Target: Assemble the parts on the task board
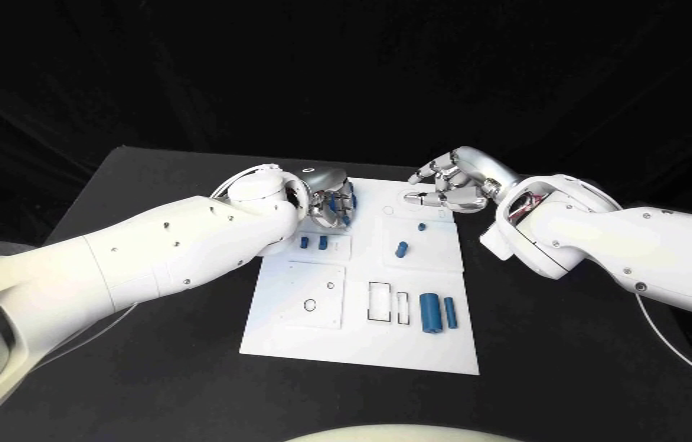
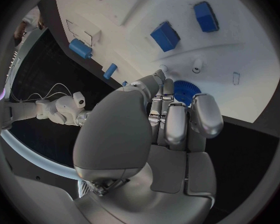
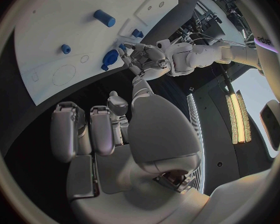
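Observation:
The white task board (image 1: pixel 325 332) lies mid-table. My left hand (image 1: pixel 329 198) hovers over its far left corner, its fingers (image 2: pixel 177 122) closed round a blue gear (image 2: pixel 187 91), also seen from the right wrist as the gear (image 3: pixel 110 59) in the left hand (image 3: pixel 146 59). Two blue blocks (image 1: pixel 319 244) lie just in front of that hand. My right hand (image 1: pixel 450 187) is at the board's far right edge with its fingers (image 3: pixel 84 132) curled in and nothing in them. Near it are a small blue peg (image 1: pixel 420 228) and a blue cylinder (image 1: pixel 402 250).
Two blue cylinders (image 1: pixel 438 313) lie side by side near the board's front right, next to rectangular slots (image 1: pixel 381 301). A round hole (image 1: pixel 310 305) is in the front left plate. Bare black table (image 1: pixel 159 362) surrounds the board.

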`<state>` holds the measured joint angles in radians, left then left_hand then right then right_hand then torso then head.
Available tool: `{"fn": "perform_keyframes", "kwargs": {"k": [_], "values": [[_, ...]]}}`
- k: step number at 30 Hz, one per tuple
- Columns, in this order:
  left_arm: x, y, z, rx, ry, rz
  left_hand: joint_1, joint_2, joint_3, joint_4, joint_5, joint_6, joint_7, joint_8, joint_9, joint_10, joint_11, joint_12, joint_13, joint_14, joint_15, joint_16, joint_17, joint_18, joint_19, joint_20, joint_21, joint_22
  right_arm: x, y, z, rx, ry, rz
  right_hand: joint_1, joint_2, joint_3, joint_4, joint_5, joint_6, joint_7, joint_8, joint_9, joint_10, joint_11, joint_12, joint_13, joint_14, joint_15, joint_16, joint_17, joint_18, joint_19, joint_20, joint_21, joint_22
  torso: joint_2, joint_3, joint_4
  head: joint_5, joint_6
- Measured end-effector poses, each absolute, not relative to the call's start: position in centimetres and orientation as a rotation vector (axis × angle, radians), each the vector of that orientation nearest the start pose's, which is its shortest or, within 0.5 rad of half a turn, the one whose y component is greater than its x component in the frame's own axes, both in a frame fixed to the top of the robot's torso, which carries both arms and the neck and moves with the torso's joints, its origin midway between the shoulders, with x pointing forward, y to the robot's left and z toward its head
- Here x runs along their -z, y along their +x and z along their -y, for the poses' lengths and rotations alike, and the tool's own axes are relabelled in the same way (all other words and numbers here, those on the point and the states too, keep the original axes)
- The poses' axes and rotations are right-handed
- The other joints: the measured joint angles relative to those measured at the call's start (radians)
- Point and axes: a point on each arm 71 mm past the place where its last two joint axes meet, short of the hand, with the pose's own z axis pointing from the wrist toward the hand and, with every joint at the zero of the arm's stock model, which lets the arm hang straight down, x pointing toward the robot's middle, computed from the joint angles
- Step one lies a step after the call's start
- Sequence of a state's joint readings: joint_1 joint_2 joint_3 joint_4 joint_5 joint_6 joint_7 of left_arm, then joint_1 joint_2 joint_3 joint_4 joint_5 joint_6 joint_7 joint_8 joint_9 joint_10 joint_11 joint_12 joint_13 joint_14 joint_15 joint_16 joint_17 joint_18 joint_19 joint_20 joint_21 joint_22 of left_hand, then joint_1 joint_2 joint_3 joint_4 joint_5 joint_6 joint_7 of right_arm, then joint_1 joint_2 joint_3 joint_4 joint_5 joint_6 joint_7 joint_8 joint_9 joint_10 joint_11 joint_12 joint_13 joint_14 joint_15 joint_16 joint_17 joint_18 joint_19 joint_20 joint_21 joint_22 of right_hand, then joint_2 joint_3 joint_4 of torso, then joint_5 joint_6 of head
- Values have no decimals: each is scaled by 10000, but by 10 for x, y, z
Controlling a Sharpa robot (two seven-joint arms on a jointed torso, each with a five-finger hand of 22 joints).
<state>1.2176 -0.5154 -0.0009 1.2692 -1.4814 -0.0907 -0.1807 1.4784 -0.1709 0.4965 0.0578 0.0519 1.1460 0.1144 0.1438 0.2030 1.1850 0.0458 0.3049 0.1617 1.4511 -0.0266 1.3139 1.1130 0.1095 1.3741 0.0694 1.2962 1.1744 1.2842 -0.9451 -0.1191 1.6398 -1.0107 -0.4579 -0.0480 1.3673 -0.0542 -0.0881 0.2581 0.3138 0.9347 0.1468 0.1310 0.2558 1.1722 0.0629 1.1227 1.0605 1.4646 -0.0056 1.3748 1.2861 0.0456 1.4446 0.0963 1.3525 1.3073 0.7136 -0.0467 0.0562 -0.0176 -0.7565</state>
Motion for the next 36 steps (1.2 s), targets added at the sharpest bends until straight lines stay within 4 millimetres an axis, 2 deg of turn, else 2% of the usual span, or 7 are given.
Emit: {"fn": "perform_keyframes", "kwargs": {"k": [10,17,26,36], "values": [[170,523,-128,6281,2134,-17951,-123,-65,0,0,0,35,-33,-36,-11,72,-29,-66,-16,0,0,0,-42,1,0,0,0,34,162,470,227,-8437,2651,-16409,0,0,0,0,36,34,-34,39,9,16,15,0,0,0,0,0,0,0,0,0,0,8,-9,4,19,24,38],[169,527,-145,5984,1732,-18114,-197,-95,-3,-3,0,70,-69,-55,-41,94,-22,-110,-15,0,0,0,-122,0,0,0,40,34,162,471,227,-8417,2663,-16407,0,0,0,0,35,34,-33,39,8,16,15,0,0,0,0,0,0,1,0,0,0,7,-8,-3,29,69,43],[176,531,-153,5753,1465,-18469,-198,-95,-28,-28,0,70,-69,-55,-46,122,-50,-115,-15,-1,0,0,-129,0,0,0,39,1,163,471,227,-8415,2670,-16412,0,0,0,0,35,33,-33,39,6,16,16,0,1,0,0,0,0,0,0,0,0,6,9,-14,9,113,36],[181,533,-151,5722,1437,-18704,-197,-96,-29,-28,0,68,-70,-56,-39,121,-50,-114,-15,-1,0,0,-148,1,-1,1,39,-18,163,471,227,-8424,2670,-16424,0,0,0,0,35,32,-33,38,14,17,16,0,1,0,0,0,0,0,0,0,0,4,12,-2,2,129,13]]}}
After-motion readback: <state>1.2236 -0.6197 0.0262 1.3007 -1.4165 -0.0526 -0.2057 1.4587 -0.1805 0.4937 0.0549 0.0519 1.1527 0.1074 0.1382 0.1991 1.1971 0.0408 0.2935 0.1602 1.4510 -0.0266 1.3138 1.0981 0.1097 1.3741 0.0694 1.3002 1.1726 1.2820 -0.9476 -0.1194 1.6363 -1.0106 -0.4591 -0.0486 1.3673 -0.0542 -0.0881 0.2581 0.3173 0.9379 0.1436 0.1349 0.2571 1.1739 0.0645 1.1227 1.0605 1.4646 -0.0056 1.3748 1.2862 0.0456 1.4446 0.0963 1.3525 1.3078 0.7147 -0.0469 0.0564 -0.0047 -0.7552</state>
